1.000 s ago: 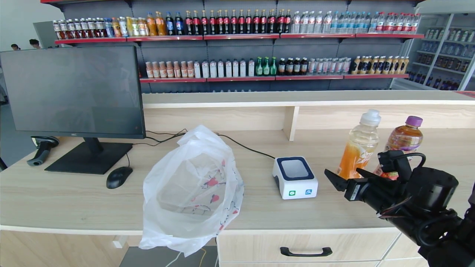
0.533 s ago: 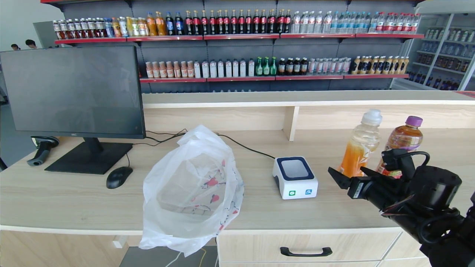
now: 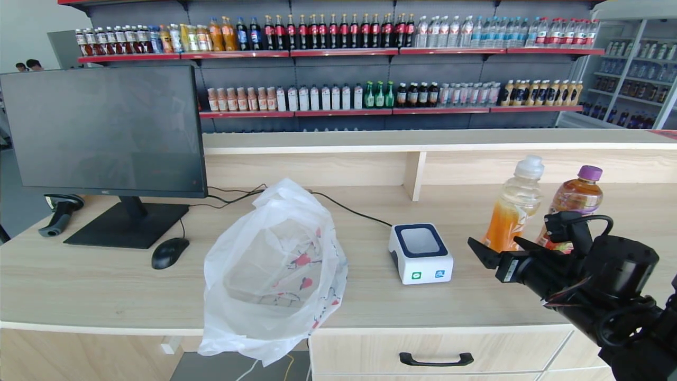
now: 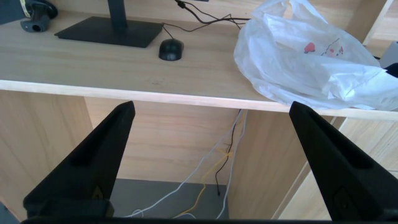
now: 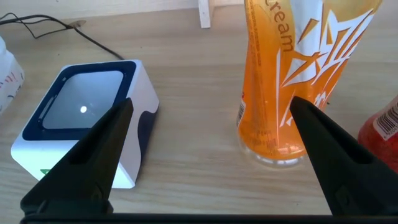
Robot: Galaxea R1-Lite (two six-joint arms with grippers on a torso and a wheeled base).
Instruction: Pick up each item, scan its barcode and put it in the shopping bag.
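Head view: the wooden counter [image 3: 106, 286] runs across the frame. At lower right the right gripper [image 3: 500, 247] hovers low over the counter, fingers spread, nothing between them, tips near the foot of the orange bottle [image 3: 512, 206]. That bottle stands upright at right of centre, white cap on. The purple-capped bottle [image 3: 574, 203] stands upright just beside it, further right, partly behind the arm. The white barcode scanner [image 3: 420, 253] sits just right of centre, window facing up, apart from both bottles. The shopping bag [image 3: 275, 270] lies at lower centre, mouth open toward the front edge, part of it hanging over the edge. At left stand a dark monitor [image 3: 106, 132], a black mouse [image 3: 169, 252] and a handheld scanner [image 3: 59, 214]. Left wrist view: the left gripper [image 4: 211, 109] sits above counter level with fingers wide apart and nothing held. Beyond it lie the shopping bag [image 4: 311, 59], the mouse [image 4: 170, 49] and the monitor's base [image 4: 112, 31]. Right wrist view: the right gripper [image 5: 211, 102] has its fingers spread. Beyond one finger is the barcode scanner [image 5: 87, 118], beyond the other the orange bottle [image 5: 292, 74], and the purple-capped bottle's red label [image 5: 382, 127] shows next to that.
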